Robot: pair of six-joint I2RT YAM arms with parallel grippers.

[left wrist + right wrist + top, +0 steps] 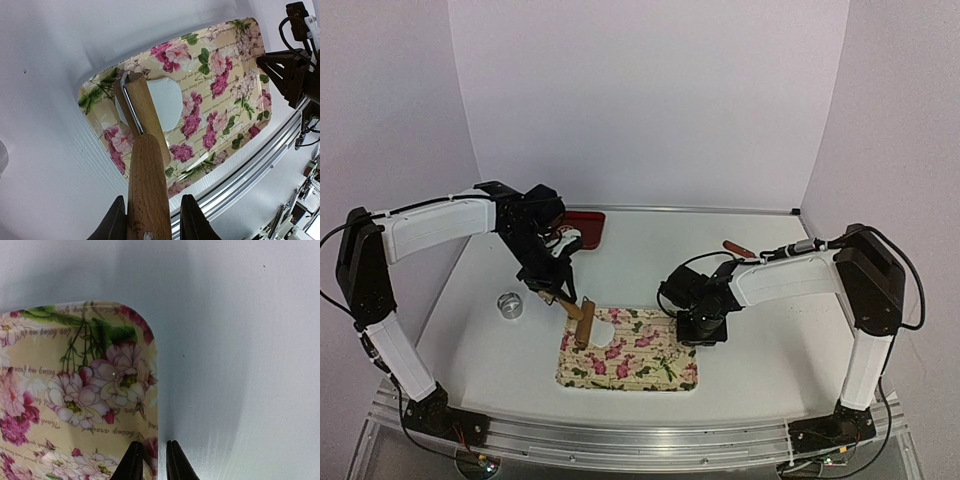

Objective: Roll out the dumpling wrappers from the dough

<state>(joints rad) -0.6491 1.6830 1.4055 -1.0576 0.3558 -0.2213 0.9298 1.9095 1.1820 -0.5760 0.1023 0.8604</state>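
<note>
A flat white piece of dough (607,331) lies on the left part of a floral tray (655,378). In the left wrist view the dough (169,102) is an uneven roundish sheet on the tray (235,120). My left gripper (552,290) (153,198) is shut on the handle of a wooden rolling pin (584,322). Its roller (145,117) rests on the dough's left side. My right gripper (699,333) (154,443) is shut on the tray's right rim (152,405). A cut round wrapper is partly in view on the red tray.
A metal ring cutter (510,305) stands on the table left of the tray. A red tray (588,228) sits at the back, behind the left arm. A small brown tool (737,247) lies at the back right. The aluminium rail (250,170) runs along the near edge.
</note>
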